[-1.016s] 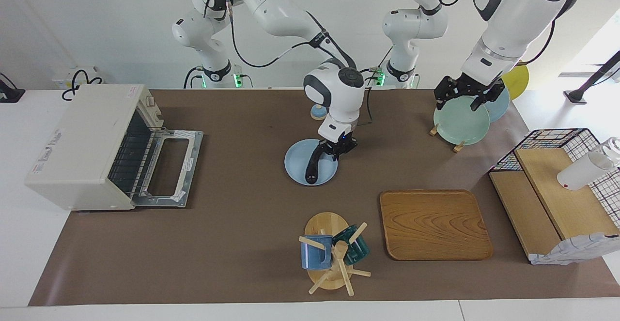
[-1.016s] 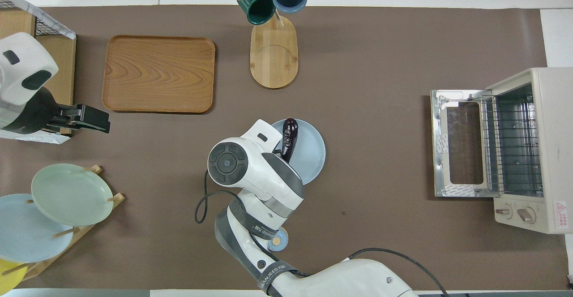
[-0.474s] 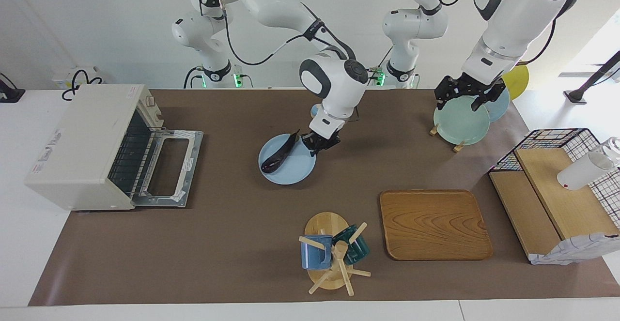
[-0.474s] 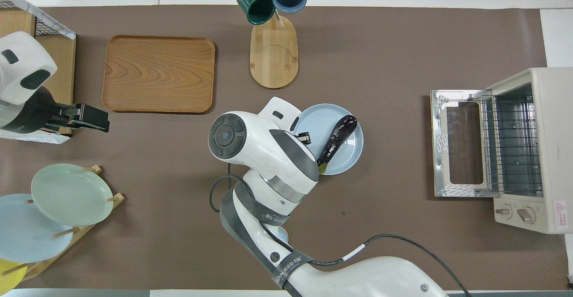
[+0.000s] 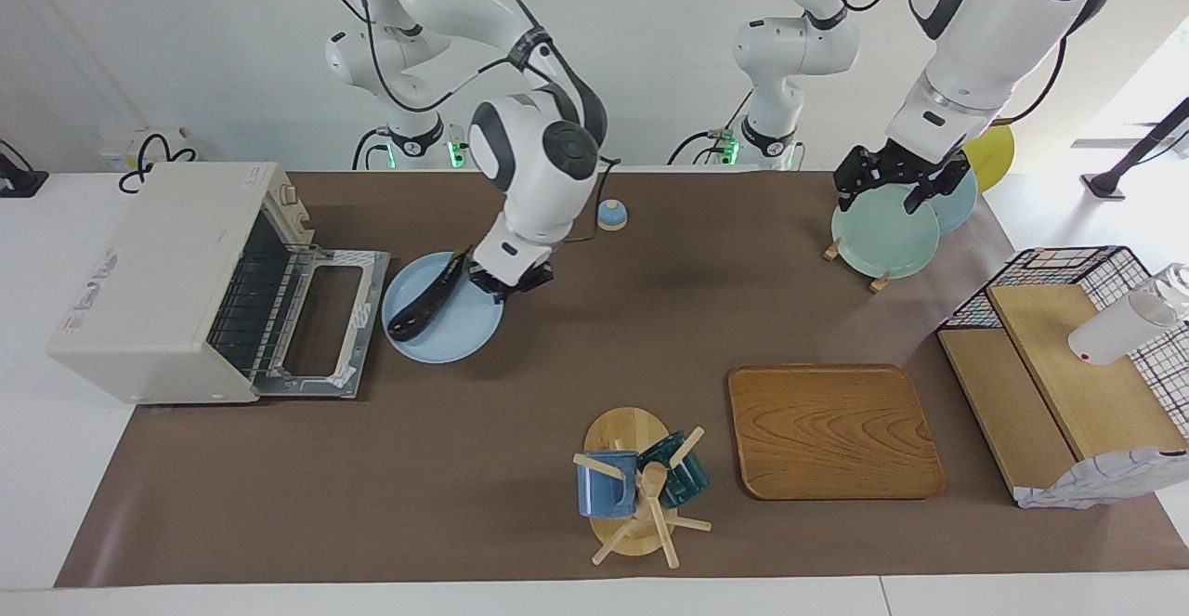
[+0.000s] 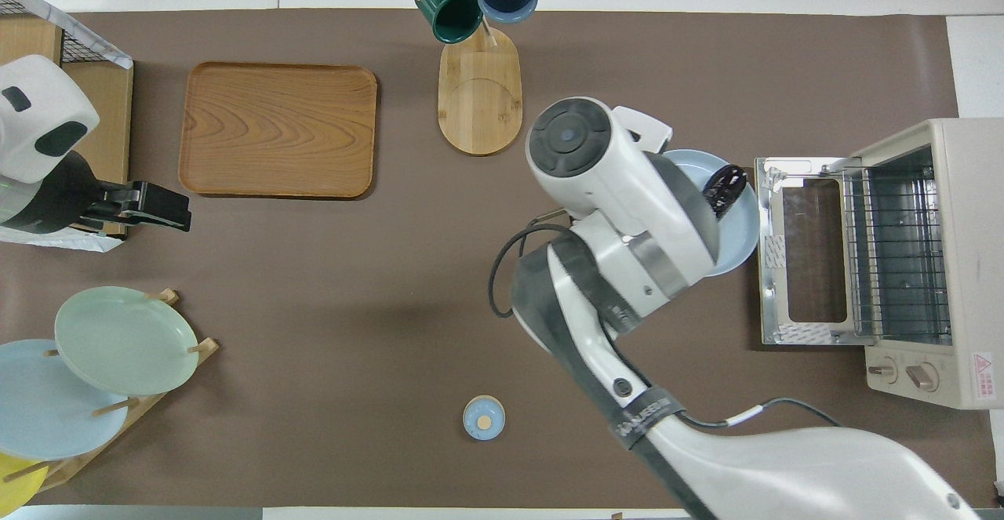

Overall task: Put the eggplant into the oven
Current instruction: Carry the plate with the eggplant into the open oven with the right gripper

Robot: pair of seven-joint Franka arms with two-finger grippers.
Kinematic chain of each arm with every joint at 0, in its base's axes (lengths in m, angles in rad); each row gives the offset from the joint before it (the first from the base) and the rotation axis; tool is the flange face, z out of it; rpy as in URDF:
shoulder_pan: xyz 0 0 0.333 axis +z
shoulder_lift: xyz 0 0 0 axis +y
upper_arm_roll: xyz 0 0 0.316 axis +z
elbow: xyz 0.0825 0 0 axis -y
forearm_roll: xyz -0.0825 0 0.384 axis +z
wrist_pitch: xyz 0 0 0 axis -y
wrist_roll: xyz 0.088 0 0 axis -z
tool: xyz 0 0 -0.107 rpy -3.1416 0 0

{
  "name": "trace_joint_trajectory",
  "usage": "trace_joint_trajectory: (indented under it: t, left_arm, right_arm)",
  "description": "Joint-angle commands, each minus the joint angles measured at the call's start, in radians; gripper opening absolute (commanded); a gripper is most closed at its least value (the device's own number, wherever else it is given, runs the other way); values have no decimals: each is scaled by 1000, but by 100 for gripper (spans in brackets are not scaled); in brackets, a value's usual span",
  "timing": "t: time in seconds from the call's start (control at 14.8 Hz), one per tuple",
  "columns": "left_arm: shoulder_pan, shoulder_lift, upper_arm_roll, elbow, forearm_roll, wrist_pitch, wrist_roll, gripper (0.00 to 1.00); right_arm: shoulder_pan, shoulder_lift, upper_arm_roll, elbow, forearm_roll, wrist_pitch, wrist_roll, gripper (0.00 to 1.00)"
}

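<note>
The slim dark purple eggplant (image 5: pixel 425 304) is lying on the round pale-blue plate (image 5: pixel 455 328), which the right gripper is holding up just in front of the boxy cream-white toaster oven's (image 5: pixel 167 272) dropped-open door, with the rectangular wooden tray (image 5: pixel 831 430) lying toward the left arm's end.

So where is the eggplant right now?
The eggplant lies on the light blue plate, which the right gripper holds just in front of the oven's open door.

Glossy purple-black eggplant (image 5: pixel 429 297) on a pale blue plate (image 5: pixel 450 330); cream-white oven (image 5: pixel 158 277); brown table (image 5: pixel 464 467); wood-grain tray (image 5: pixel 833 431).
</note>
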Motion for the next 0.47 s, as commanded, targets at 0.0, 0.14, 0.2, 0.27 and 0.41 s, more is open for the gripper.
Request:
trace_joint_trajectory:
  t: [0.0,0.14,0.2,0.27,0.41]
  left_arm:
    - [20,5,-12,15,17,-2,5,100]
    - [25,5,-14,17,17,-3,4,100]
    - [25,5,-14,15,17,-5,2,100]
    - [25,3,-14,15,17,-8,4,100]
    - [23,3,-14,15,17,-9,4,100]
  right_arm:
    - [-115,-147,15,-195,-19,51,-90,0]
    - [-183,-191,15,-262,-19,78,-151,0]
    - [-230,-204,16,-284,-19,99,-197,0]
    - [-291,-217,16,-305,-17,119,-266,0]
    - [-364,-220,16,-316,-12,134,-368,0]
